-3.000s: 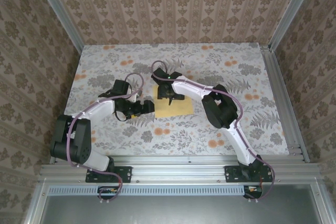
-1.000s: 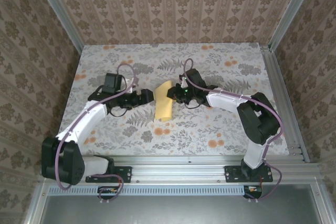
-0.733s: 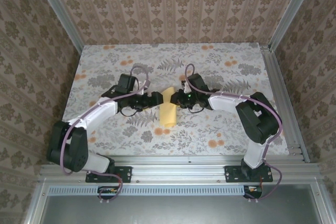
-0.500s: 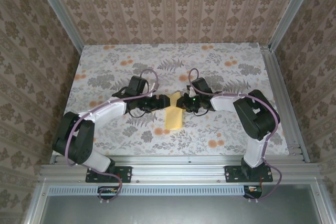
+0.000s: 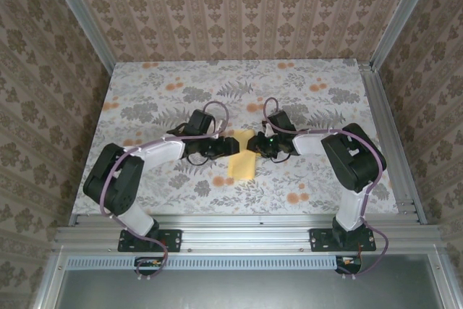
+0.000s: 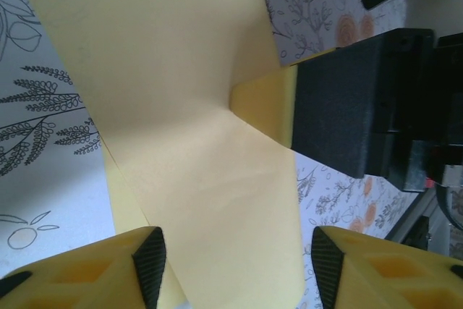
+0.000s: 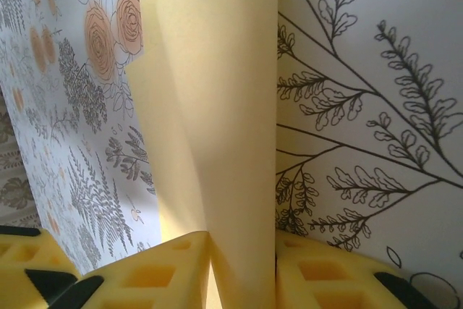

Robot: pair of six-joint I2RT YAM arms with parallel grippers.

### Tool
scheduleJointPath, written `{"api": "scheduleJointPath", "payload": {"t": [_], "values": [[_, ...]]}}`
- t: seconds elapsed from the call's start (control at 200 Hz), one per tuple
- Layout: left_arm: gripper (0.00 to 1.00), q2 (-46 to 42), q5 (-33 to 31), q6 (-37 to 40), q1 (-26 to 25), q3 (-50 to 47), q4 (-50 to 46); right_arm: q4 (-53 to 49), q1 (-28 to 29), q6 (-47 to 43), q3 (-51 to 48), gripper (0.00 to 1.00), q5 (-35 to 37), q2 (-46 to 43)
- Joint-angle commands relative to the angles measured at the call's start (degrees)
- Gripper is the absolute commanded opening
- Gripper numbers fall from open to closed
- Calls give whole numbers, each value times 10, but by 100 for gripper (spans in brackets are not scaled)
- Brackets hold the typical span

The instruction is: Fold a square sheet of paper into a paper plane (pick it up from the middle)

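The square sheet of paper (image 5: 241, 163), pale yellow, is folded double and stands up off the flowered cloth at the table's middle. My right gripper (image 5: 252, 144) is shut on its upper right edge; in the right wrist view the two yellow fingers (image 7: 173, 269) press the doubled paper (image 7: 224, 106) from both sides. My left gripper (image 5: 229, 145) is open on the left side of the sheet (image 6: 181, 106), with one black pad (image 6: 150, 265) on each side and a gap at the right pad. The right gripper's yellow fingertip (image 6: 262, 103) pokes in opposite. The paper plane is out of view.
The cloth (image 5: 318, 106) with grey ferns and orange flowers covers the table. Aluminium rails (image 5: 383, 128) and patterned walls close in the sides and the back. Both arm bases sit on the near rail (image 5: 239, 240).
My left gripper has swung right up to the paper and its jaws have narrowed. The right gripper has carried the sheet a little nearer and to the right.
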Motion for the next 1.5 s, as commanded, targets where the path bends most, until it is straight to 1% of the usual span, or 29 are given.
{"api": "scheduleJointPath", "payload": {"t": [0.0,0.095,0.305,0.38,0.465,0.56,0.73,0.855,0.95,1.18,1.3,1.495], "values": [[55,18,0,-2,-12,9,19,24,-2,14,-10,30,23,-15],[53,31,0,-6,-20,10,31,20,-2,15,-12,32,32,-21],[44,74,1,-4,-29,25,41,19,-1,18,-17,34,33,-29],[43,83,-5,-3,-29,27,41,16,0,18,-18,34,34,-33],[43,92,-10,4,-29,27,36,6,0,10,-19,37,36,-43],[43,98,-11,7,-29,30,33,-28,0,-12,-15,43,44,-62],[43,103,-13,12,-29,38,26,-111,3,-61,-4,49,74,-92],[43,101,-7,10,-29,42,28,-118,8,-69,-6,51,72,-92],[43,95,-2,10,-29,50,22,-136,17,-81,4,51,75,-82],[44,89,-1,20,-29,64,-3,-141,26,-84,13,50,83,-61],[45,83,3,21,-29,66,-8,-136,28,-76,18,40,93,-54],[50,50,-29,48,-27,81,-70,-129,28,-51,22,35,113,-46]]}}
